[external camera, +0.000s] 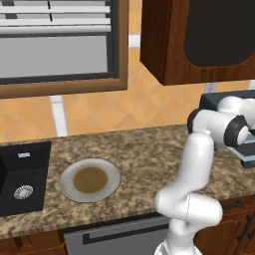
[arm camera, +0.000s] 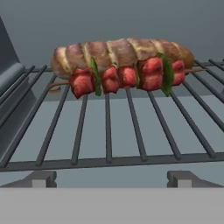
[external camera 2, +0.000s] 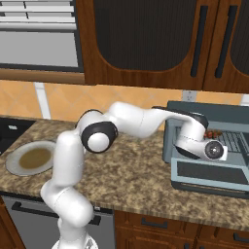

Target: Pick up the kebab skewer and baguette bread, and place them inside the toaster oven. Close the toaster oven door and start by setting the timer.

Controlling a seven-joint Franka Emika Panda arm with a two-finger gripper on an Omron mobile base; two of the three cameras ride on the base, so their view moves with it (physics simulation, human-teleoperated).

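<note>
Kebab skewer [arm camera: 127,76]: lies on the wire rack [arm camera: 109,131], touching the baguette bread [arm camera: 122,52] just behind it.
Toaster oven [external camera 2: 214,146]: holds both foods; toaster oven door [external camera 2: 209,175] hangs open.
Claw [arm camera: 109,179]: fingers apart, empty, at the rack's front edge.
Next move: back straight out, then lift the door shut.
Plate [external camera: 89,180]: bare on the counter [external camera: 149,154].

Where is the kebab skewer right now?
In the hand view, the kebab skewer lies on the wire rack inside the toaster oven, just in front of the baguette bread.
</note>
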